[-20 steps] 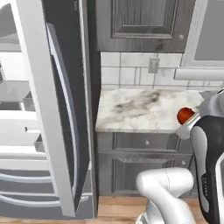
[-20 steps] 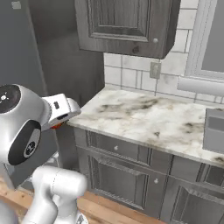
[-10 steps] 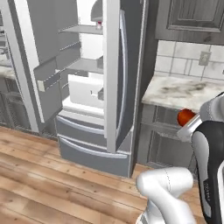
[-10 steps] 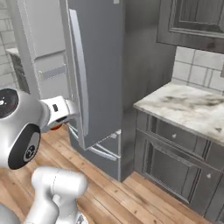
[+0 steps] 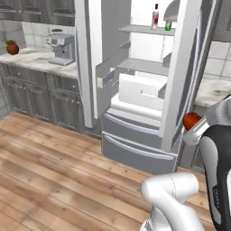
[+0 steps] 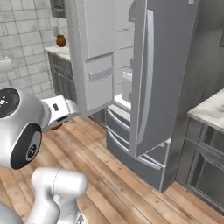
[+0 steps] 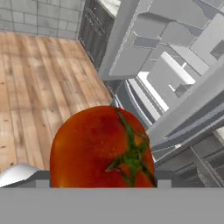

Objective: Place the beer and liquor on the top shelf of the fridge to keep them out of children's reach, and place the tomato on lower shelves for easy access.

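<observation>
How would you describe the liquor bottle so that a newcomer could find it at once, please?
Start at the open fridge and look up to its top shelf, where two bottles stand side by side. The liquor is the whitish, red-capped one on the left; the beer beside it is green.

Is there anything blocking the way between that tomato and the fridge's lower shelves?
Partly. The tomato sits in the tool beside the fridge's open right door, and that door stands between it and the lower shelves. The fridge front itself is open.

The arm (image 6: 26,127) consists of rounded glossy white links, dark grey joint sections and a black circular end cap.
</observation>
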{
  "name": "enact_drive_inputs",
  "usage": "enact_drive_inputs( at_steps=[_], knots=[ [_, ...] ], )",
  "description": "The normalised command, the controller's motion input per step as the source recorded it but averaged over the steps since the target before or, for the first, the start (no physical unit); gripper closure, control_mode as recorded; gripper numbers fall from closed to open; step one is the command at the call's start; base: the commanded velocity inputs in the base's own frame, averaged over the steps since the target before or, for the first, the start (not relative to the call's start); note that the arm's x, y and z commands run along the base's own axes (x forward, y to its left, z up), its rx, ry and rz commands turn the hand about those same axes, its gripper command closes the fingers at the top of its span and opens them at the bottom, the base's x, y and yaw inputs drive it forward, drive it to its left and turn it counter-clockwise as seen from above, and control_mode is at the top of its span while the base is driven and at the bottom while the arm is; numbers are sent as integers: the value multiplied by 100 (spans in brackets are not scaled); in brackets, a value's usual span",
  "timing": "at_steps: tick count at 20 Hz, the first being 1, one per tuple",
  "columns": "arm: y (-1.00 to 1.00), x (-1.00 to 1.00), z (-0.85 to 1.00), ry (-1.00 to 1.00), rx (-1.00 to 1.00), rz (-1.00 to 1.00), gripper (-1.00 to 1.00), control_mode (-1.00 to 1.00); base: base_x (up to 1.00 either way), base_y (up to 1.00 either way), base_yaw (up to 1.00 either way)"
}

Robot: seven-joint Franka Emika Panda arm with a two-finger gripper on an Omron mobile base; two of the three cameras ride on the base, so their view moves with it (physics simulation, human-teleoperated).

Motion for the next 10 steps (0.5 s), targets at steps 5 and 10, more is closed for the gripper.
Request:
enact_drive_inputs(
  at_steps=[5, 10],
  knots=[
    [0, 0, 0, 0, 0, 0, 100, 100, 57, 76, -11],
    [0, 0, 0, 0, 0, 0, 100, 100, 67, 52, -29]
  ],
)
